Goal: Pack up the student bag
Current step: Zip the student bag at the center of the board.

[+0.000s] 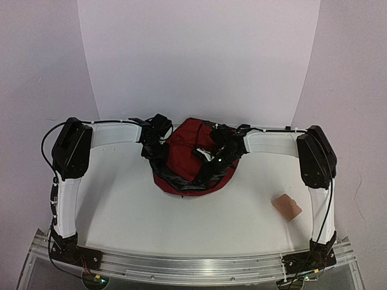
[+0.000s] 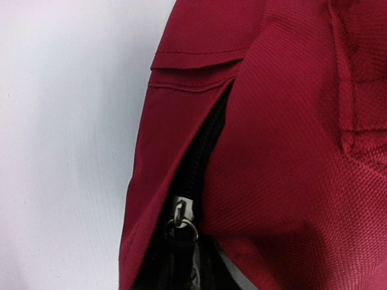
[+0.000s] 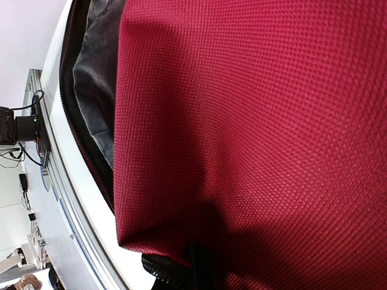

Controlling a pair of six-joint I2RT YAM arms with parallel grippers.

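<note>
Hold the right gripper [image 1: 208,158] pressed together on the red fabric of the student bag [image 1: 184,145], at the table's [image 1: 181,223] back middle; cannot tell the state of the left gripper [image 1: 156,139]; steer it squarely onto the zip pull [image 2: 179,211]

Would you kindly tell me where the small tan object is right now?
In the top view, the small tan object lies on the right side of the white table, nearer the arm bases than the student bag and beside the right arm.
</note>
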